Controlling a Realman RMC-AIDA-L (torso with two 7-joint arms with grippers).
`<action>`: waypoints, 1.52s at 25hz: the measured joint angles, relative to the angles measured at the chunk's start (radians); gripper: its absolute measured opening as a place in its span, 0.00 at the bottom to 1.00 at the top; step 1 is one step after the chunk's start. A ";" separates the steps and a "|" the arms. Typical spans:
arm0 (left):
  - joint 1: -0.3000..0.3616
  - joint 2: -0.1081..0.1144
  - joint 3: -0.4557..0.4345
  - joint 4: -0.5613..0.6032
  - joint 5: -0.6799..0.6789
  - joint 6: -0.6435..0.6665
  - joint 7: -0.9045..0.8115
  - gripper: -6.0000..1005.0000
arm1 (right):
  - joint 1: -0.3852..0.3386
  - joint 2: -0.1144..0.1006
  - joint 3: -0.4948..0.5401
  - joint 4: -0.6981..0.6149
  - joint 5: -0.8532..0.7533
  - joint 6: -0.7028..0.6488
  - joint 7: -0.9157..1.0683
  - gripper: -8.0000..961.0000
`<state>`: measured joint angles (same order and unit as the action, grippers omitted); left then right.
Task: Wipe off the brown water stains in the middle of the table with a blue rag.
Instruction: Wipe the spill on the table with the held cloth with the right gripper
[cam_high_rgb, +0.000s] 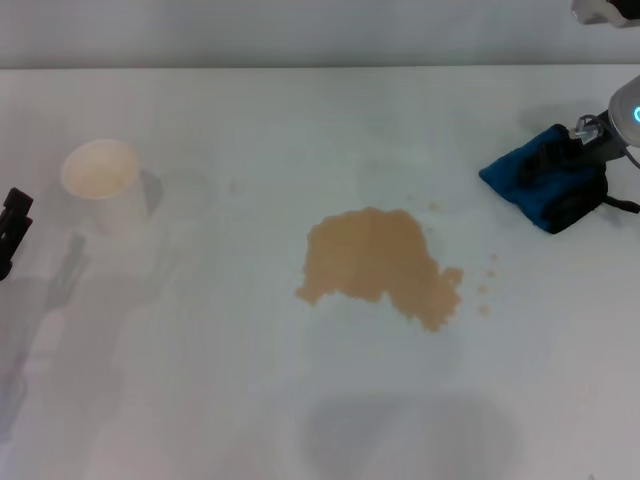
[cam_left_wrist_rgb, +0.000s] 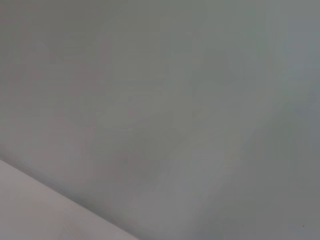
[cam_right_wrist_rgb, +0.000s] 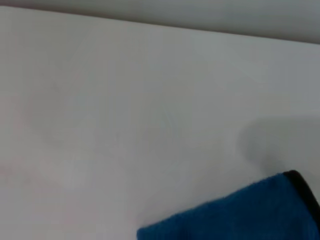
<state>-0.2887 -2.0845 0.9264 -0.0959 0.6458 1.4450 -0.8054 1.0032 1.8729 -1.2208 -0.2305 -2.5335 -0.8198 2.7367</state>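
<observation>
Soft deep-blue rag (cam_high_rgb: 545, 178) is grasped by right tool (cam_high_rgb: 585, 135); it should be pressed flat across tan-brown stain (cam_high_rgb: 378, 262) on white desk (cam_high_rgb: 250, 380).

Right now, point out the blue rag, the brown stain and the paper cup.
blue rag (cam_high_rgb: 535, 178), head view, its upper fold.
brown stain (cam_high_rgb: 375, 258), head view, middle of the blotch.
paper cup (cam_high_rgb: 98, 170), head view, its beige inside.

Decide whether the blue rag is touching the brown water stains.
Apart. The head view shows bare white table between the blue rag, held at the right gripper, and the brown water stains.
</observation>
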 joint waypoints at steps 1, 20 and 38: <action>0.000 0.000 0.000 0.000 0.000 0.000 0.000 0.89 | 0.000 0.000 -0.001 0.000 0.000 -0.005 0.000 0.61; -0.001 0.001 0.000 0.001 -0.002 0.000 0.000 0.89 | 0.004 0.000 -0.019 -0.012 -0.016 -0.072 -0.004 0.57; 0.000 0.001 -0.001 0.001 -0.005 0.012 0.000 0.89 | 0.014 0.013 -0.062 -0.025 -0.040 -0.083 -0.005 0.34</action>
<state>-0.2888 -2.0831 0.9254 -0.0951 0.6408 1.4574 -0.8053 1.0169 1.8856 -1.2829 -0.2560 -2.5735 -0.9026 2.7319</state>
